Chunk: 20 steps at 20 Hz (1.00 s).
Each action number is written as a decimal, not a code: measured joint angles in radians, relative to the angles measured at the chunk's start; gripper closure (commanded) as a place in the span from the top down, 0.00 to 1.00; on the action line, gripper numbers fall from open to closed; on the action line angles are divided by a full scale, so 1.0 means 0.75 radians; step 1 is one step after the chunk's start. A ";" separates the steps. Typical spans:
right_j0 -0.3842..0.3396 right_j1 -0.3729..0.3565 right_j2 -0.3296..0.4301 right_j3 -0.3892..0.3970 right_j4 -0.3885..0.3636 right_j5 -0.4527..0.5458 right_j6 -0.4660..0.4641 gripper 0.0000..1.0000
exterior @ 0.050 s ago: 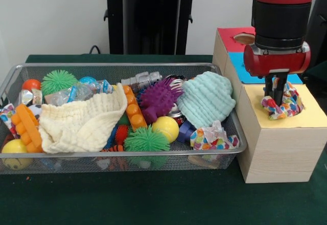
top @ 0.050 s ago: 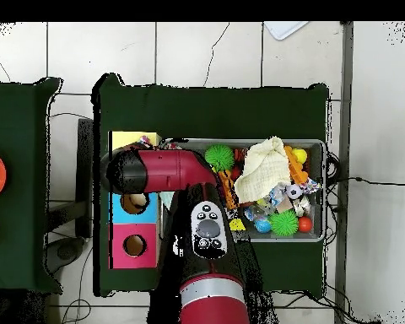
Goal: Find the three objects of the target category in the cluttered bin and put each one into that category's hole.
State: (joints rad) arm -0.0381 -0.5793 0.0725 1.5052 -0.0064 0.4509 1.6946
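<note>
Currently, the placing step is in hand — the gripper [exterior @ 0.050 s ago: 275, 98] is clamped on a dotted cloth [exterior @ 0.050 s ago: 280, 105] at the yellow hole [exterior @ 0.050 s ago: 301, 113] of the box [exterior @ 0.050 s ago: 278, 151]. Next, release is called for; another dotted cloth [exterior @ 0.050 s ago: 213, 139] remains in the bin [exterior @ 0.050 s ago: 127, 158].

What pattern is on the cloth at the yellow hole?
White with multicoloured dots, on the cloth under the gripper; clearest in the front view.

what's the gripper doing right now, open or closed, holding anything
Gripper: over the yellow hole, its tips down in the multicoloured cloth; closed on it.
</note>
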 measured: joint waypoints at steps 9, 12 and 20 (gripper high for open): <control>-0.003 -0.001 0.000 0.006 0.019 -0.001 0.000 0.00; -0.003 -0.001 0.000 0.010 0.030 -0.001 0.000 0.00; 0.004 -0.002 -0.010 0.017 0.066 -0.001 0.000 0.00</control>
State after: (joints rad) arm -0.0349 -0.5805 0.0651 1.5179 0.0430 0.4498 1.6946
